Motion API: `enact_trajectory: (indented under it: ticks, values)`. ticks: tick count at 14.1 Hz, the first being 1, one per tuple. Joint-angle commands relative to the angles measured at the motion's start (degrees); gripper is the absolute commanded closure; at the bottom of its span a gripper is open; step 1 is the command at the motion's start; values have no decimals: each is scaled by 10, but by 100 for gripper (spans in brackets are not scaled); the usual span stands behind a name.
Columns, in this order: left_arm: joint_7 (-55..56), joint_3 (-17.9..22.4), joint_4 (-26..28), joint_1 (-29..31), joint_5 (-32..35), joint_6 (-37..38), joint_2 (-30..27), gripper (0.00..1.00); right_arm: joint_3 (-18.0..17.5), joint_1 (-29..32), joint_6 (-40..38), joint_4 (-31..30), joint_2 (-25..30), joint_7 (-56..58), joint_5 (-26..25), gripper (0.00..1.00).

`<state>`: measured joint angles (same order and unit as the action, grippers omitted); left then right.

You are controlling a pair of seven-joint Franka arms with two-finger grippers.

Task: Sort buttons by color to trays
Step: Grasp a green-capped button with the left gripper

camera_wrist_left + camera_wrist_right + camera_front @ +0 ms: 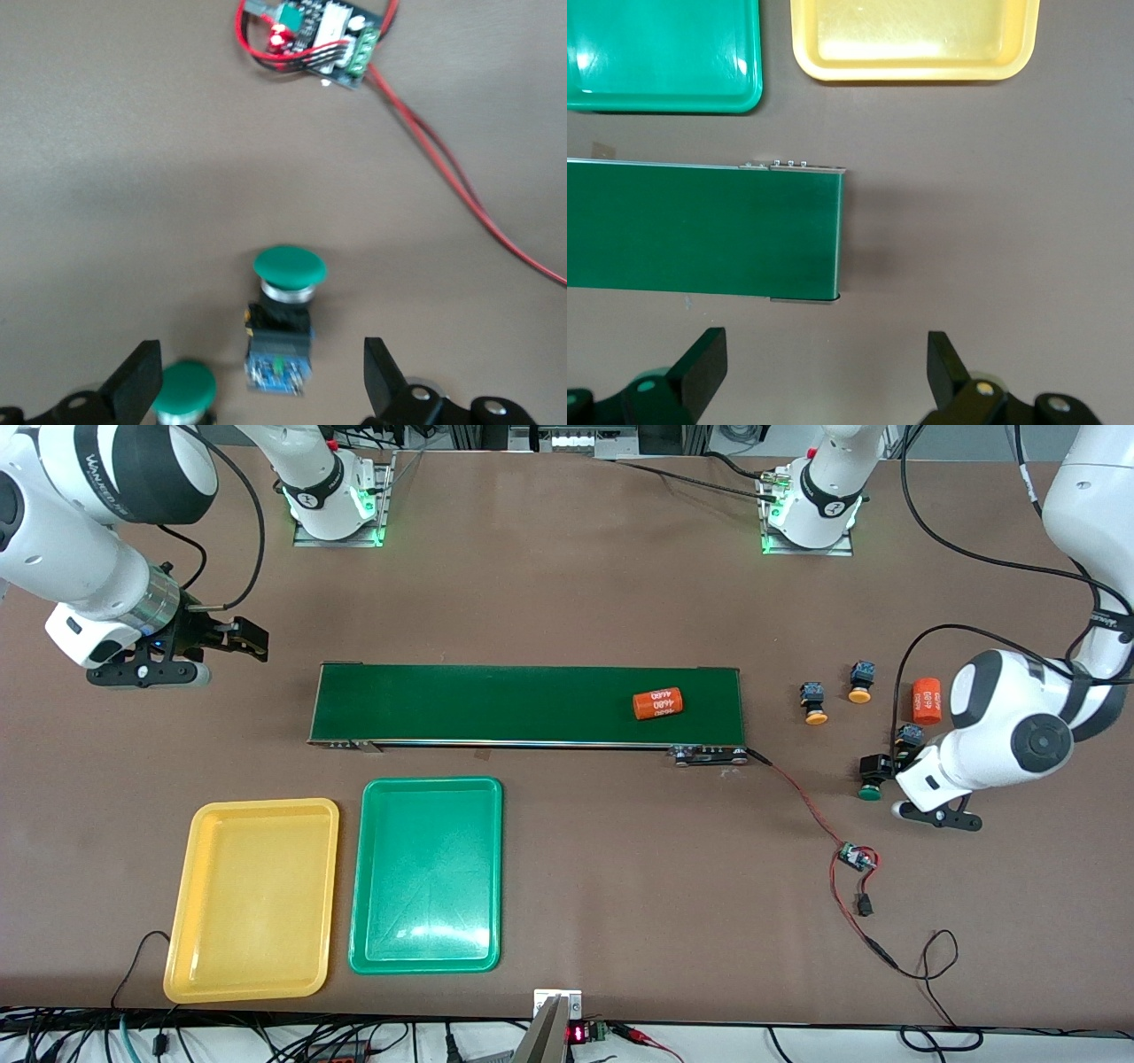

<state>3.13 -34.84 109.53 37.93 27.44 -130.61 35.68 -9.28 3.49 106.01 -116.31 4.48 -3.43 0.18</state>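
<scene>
Buttons waited near my left arm's end of the brown surface (567, 602), none of them in a tray yet. The long green belt (496, 704) was the biggest thing, with one orange can (658, 703) lying on it. The yellow tray (257, 899) and the green tray (427, 872) sat side by side, nearer the front camera than the belt. My right gripper (824, 372) hung over bare surface past the belt's end at my right arm's side, fingers spread wide and holding nothing. My left gripper (261, 385) hung low over two green buttons (285, 305) (182, 390), fingers wide, one button between them. Another orange can (927, 700) lay nearby. Two yellow buttons (814, 703) (861, 682) sat between that can and the belt.
</scene>
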Motion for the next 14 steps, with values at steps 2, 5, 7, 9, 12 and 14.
enact_trajectory:
  ticks: [2, 5, 7, 9, 12, 14]
  values:
    - [24, -5, 58, 21, 25, -61, -15, 3, -1, -1, 44, -67, 45, -2, 8, 0]
    - [24, -2, 58, 21, 25, -56, -5, 35, -2, -2, 44, -71, 47, -3, 7, 0]
    - [21, -1, 60, 28, 25, -55, 3, 49, -2, -2, 40, -70, 47, -3, 8, 0]
    - [18, -6, 65, 27, 26, -50, -8, 64, -2, -2, 39, -70, 47, -3, 8, 0]
    - [24, -49, 47, 21, 25, 28, -42, 74, -2, -2, 39, -69, 46, -3, 8, 0]
    - [52, -100, 18, 21, 24, 118, -62, 74, -2, -2, 38, -69, 45, -3, 8, 0]
